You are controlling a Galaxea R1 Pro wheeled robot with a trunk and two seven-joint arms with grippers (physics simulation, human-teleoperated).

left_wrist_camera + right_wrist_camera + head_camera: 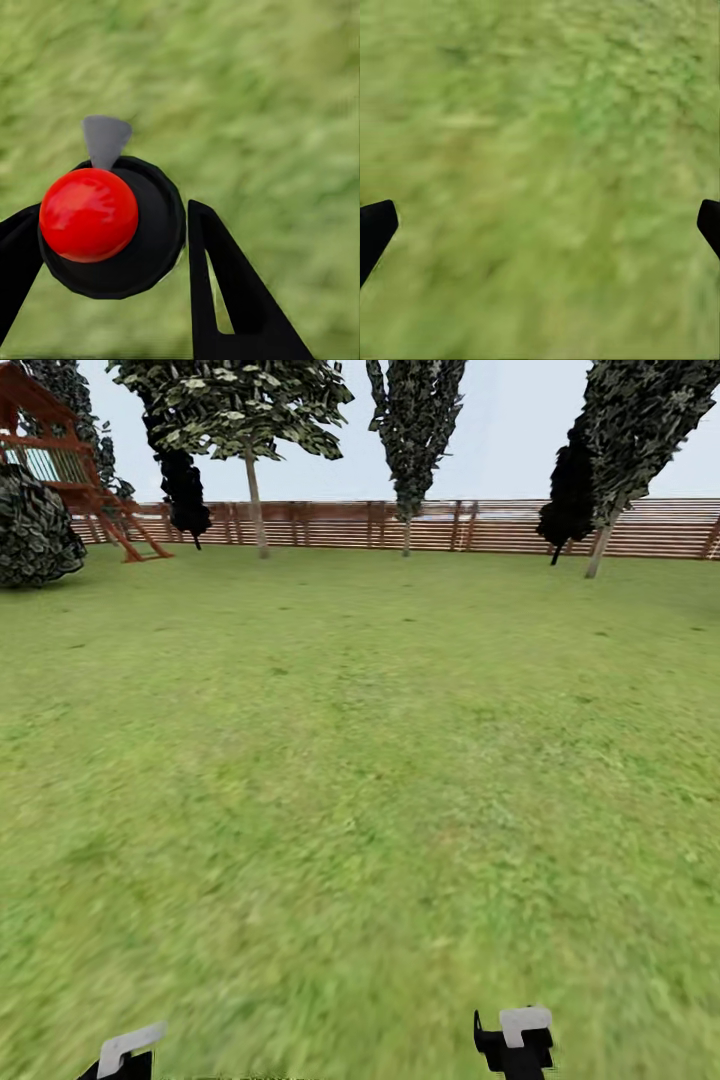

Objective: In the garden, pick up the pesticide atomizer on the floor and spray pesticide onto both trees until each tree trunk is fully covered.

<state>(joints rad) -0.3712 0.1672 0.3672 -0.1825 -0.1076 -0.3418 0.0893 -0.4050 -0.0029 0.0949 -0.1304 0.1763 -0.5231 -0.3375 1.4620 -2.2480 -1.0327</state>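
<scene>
The left gripper is clamping the pesticide atomizer over the grass; the right gripper is hanging spread wide. Slim trees and a slatted fence are standing far ahead.

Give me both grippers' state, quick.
Left gripper: closed on the pesticide atomizer.
Right gripper: open, holding nothing, over grass.

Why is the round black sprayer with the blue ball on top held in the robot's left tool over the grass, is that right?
Nearly. The ball on the round black sprayer is red, not blue, as the left wrist view shows. The rest holds: the left tool grips it over the green grass.
</scene>
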